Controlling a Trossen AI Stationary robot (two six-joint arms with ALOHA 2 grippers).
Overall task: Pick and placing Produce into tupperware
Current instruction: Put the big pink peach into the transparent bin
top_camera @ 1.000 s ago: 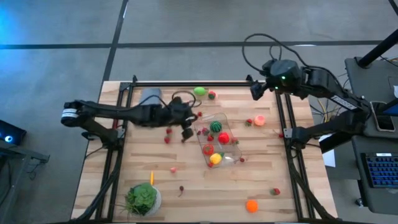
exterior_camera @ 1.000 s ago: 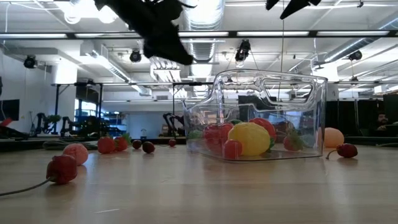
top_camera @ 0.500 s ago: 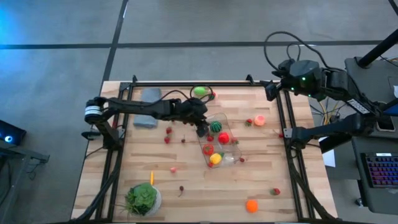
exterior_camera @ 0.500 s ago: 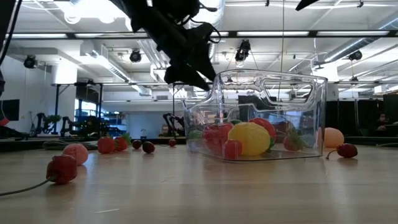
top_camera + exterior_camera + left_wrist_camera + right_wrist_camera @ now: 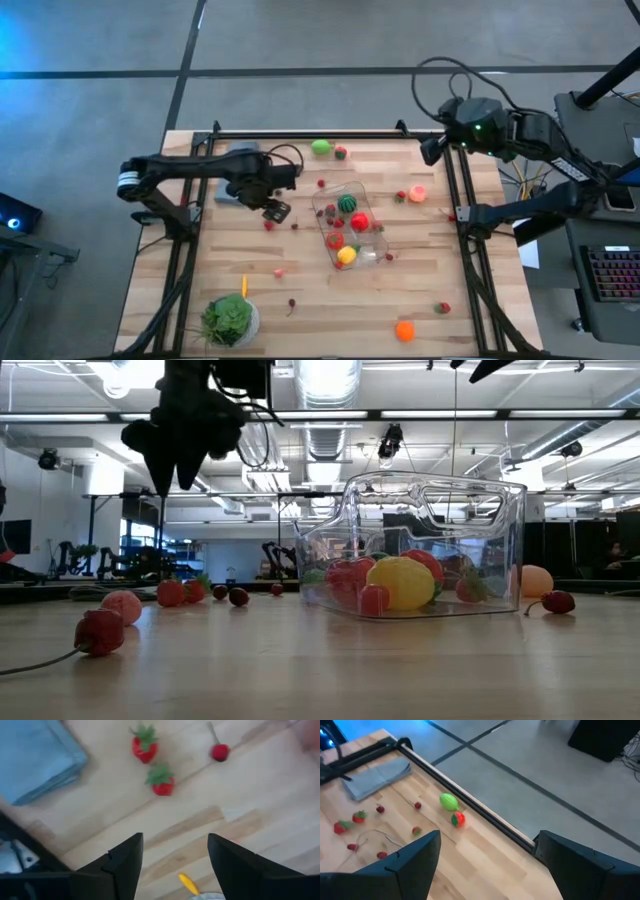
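A clear rectangular plastic tub (image 5: 349,229) sat near the middle of the wooden table (image 5: 430,285), already holding about ten toy fruits, among them a striped green melon (image 5: 346,203) and a yellow piece (image 5: 346,255). Roughly a dozen or more pieces lay loose, so the job looked partly done. The left gripper (image 5: 276,210) hovered beside the tub above two red strawberries (image 5: 145,748), fingers spread and empty. The right gripper (image 5: 430,150) waited at the far right corner, fingers apart and empty.
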